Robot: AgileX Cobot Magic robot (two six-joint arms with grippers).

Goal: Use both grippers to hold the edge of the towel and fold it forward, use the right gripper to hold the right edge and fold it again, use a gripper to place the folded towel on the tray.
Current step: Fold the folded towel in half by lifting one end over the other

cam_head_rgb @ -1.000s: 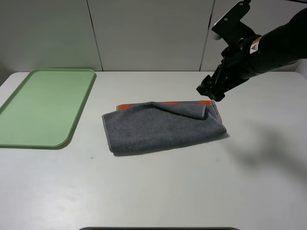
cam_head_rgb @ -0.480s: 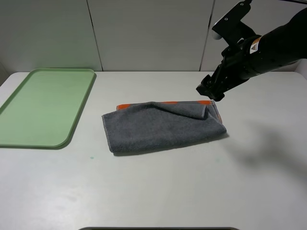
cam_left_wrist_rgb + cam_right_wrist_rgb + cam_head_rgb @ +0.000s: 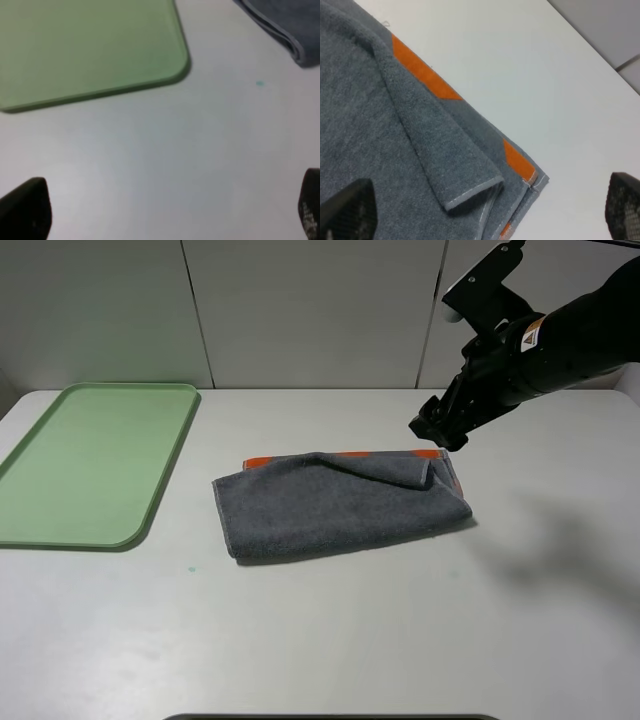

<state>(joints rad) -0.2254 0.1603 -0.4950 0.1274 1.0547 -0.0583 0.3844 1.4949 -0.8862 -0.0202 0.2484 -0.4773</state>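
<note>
Towel: the grey towel [image 3: 340, 505] lies in the middle of the exterior high frame, flat on the white table [image 3: 400, 640]. It's folded over once, long side running left to right.
Stripe: an orange stripe [image 3: 259, 461] peeks out along the towel's upper edge, showing at the left end, mid-edge and the right corner.
Flap: at the towel's upper right corner a loose flap [image 3: 455, 170] curls back over the cloth. The right wrist view shows its stitched hem sharply.
Right gripper: the right gripper [image 3: 437, 430] hovers right of centre in the upper half of the exterior high frame, just above that curled corner and clear of the cloth. Its black arm comes in from the right edge.
Right jaws: spread wide, one tip at each side of the right wrist view, with nothing in their grasp. Towel corner and bare table lie between them.
Left gripper: the left gripper [image 3: 167, 207] is out of the exterior high frame. Its wrist view shows two dark fingertips [image 3: 25, 207] far apart, gripping nothing, bare table beneath.
Tray: the green tray [image 3: 90, 460] sits at the left of the exterior high frame, well apart from the towel.
Speck: a small teal speck [image 3: 186, 568] marks the table between the tray and the towel's lower left corner.
</note>
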